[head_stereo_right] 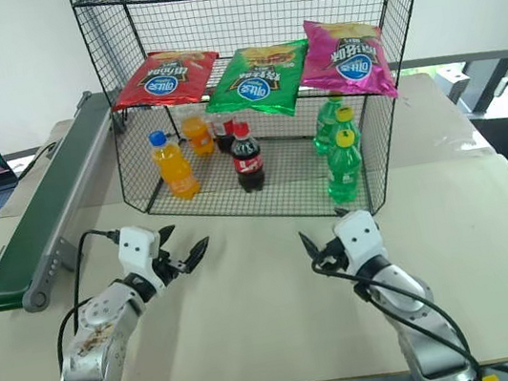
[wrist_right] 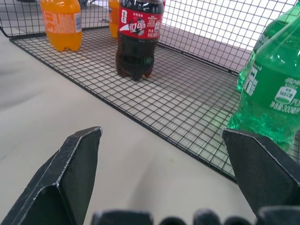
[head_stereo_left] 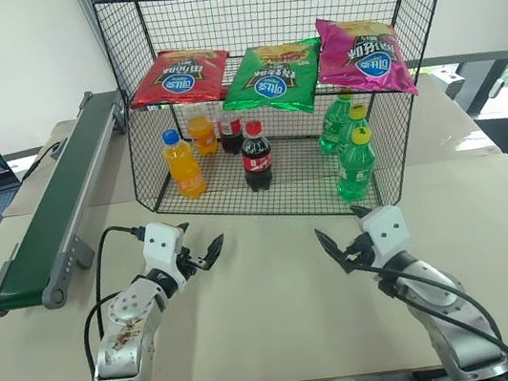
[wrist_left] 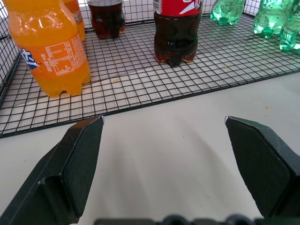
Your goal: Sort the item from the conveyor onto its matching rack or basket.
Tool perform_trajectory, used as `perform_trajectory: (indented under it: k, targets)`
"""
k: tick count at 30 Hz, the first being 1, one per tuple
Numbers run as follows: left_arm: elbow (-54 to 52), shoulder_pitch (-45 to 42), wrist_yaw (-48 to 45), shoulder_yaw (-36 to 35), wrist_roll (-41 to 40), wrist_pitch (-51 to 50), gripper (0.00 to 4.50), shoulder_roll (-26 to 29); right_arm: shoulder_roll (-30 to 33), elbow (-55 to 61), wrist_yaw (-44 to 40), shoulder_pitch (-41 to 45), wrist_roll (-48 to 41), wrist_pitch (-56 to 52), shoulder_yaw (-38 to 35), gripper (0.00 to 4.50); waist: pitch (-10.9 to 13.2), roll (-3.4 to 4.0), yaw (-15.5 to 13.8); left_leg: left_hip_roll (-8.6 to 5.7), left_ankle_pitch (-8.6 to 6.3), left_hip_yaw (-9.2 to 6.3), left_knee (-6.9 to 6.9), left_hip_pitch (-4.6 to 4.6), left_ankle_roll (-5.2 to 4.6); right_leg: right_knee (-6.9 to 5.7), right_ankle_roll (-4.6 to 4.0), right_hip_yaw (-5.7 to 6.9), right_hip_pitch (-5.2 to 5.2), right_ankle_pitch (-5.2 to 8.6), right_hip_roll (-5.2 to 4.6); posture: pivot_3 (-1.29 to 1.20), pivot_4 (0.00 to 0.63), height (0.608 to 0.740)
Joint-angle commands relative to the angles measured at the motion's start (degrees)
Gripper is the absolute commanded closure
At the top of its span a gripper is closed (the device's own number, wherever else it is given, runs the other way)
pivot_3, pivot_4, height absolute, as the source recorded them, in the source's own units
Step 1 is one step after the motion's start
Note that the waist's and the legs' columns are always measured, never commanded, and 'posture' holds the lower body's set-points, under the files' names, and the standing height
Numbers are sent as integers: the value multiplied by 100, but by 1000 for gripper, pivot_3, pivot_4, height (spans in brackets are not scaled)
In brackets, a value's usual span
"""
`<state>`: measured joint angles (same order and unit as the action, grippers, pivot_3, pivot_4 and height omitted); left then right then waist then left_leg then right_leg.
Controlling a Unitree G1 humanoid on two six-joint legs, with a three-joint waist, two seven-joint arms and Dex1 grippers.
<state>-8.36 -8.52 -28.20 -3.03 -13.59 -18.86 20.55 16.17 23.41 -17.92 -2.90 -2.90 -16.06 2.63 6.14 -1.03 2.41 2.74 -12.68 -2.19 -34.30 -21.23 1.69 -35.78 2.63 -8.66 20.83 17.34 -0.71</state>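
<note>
Both hands are hovering with nothing in them just above the pale bench, well back from its front edge: my left hand [head_stereo_left: 208, 252] has its black fingers spread wide, and my right hand [head_stereo_left: 338, 252] is gaping the same way, facing the open front of the tall black wire-mesh rack [head_stereo_left: 379, 64]. I am seeing the flat red chip bag with the blue oval logo [head_stereo_left: 180, 76] already lying on the rack's middle shelf, at the left end beside the green chip bag [head_stereo_left: 275, 77] and the magenta chip bag [head_stereo_left: 363, 54]. The long dark green conveyor belt in its grey frame [head_stereo_left: 51, 218] is running along the bench's left edge and is carrying nothing I can make out. My worry: any reach forward is risking a knock to the orange soda bottle [head_stereo_left: 183, 164] or the cola bottle [head_stereo_left: 256, 156] on the lower tier, since both are standing close to the open front.
</note>
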Motion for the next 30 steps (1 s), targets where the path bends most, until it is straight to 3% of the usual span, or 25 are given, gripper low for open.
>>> perform_trajectory:
  k: [1,30]
  targets:
    - [-112,-82,-14,-38,-11,134,91,32,-9,329,83,24,41,137,-48,0,0,0,4,0,0,0,0,0,0,0,0,0,0,0,0,0,150,738]
    - [-54,-299,-35,-18,5,35,91,117,-31,426,164,101,94,37,54,0,0,0,1,0,0,0,0,0,0,-1,1,0,0,0,0,0,150,738]
